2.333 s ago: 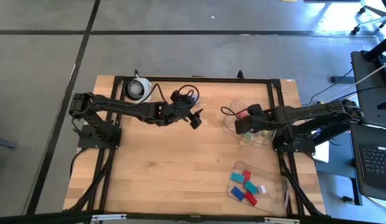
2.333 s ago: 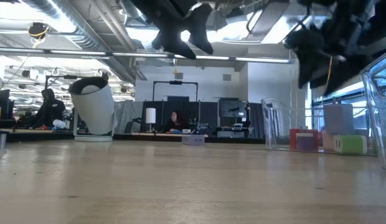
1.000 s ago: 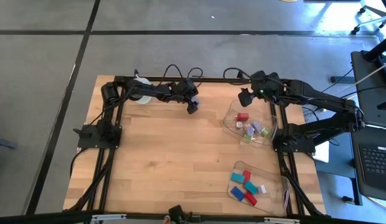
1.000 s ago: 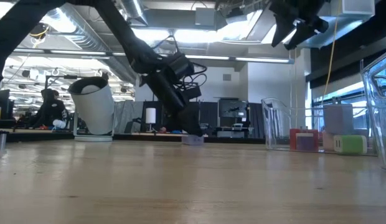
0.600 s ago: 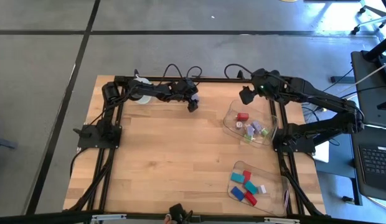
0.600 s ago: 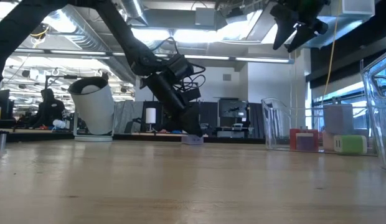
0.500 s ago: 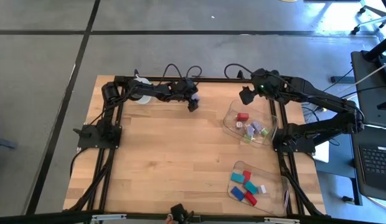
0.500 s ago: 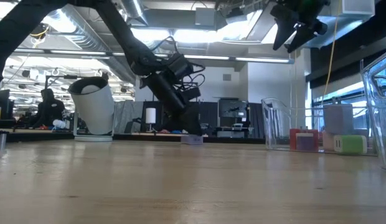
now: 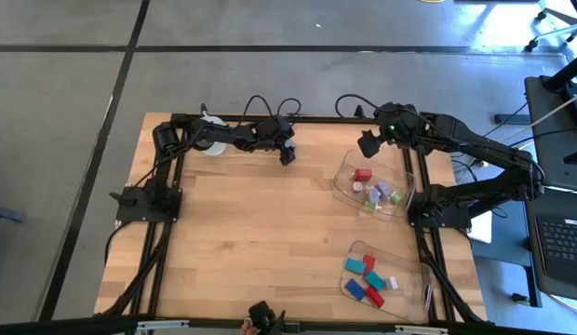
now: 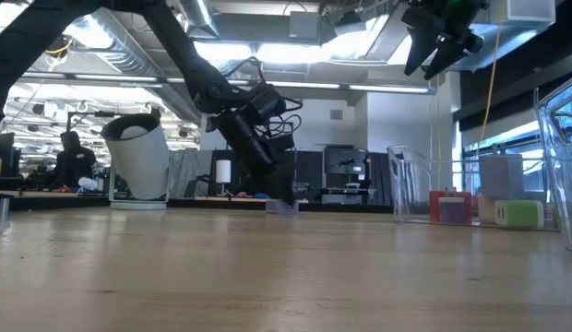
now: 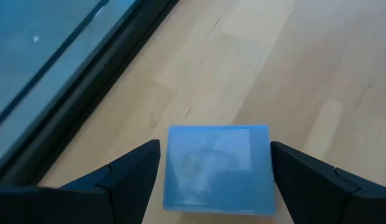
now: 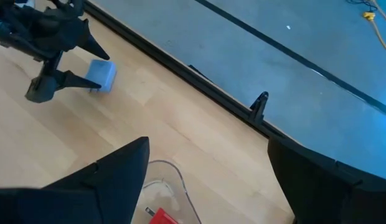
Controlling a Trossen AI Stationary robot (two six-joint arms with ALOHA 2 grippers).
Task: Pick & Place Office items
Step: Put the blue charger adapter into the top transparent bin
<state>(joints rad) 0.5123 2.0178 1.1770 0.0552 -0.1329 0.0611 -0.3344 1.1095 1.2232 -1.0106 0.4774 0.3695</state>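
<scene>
- Left wrist view: the left gripper (image 11: 215, 180) has its fingers apart, one on each side of a pale blue block (image 11: 218, 168) that lies flat on the wooden table (image 11: 317, 81); whether the pads touch its sides cannot be told
- The block sits near the table's far edge, close to the black frame rail (image 11: 87, 93)
- High view: the left gripper (image 9: 287, 154) reaches along the far edge; the right gripper (image 9: 368, 144) hangs raised beside the far tray (image 9: 342, 177), fingers apart and empty
- Other office items rest in two clear trays: red, lavender, green and white pieces in the far tray, red, teal and blue pieces in the near tray (image 9: 428, 279)
- A white roll (image 9: 210, 138) stands at the far left corner, behind the left arm
- Handling judgement: the block looks small, rigid and light, with smooth flat faces that may slip under a shallow pinch
- Recommended hold: close on the two opposite side faces, centred along its length, fingertips low toward the table
- Risk judgement: an off-centre grip could twist the block out of the jaws
</scene>
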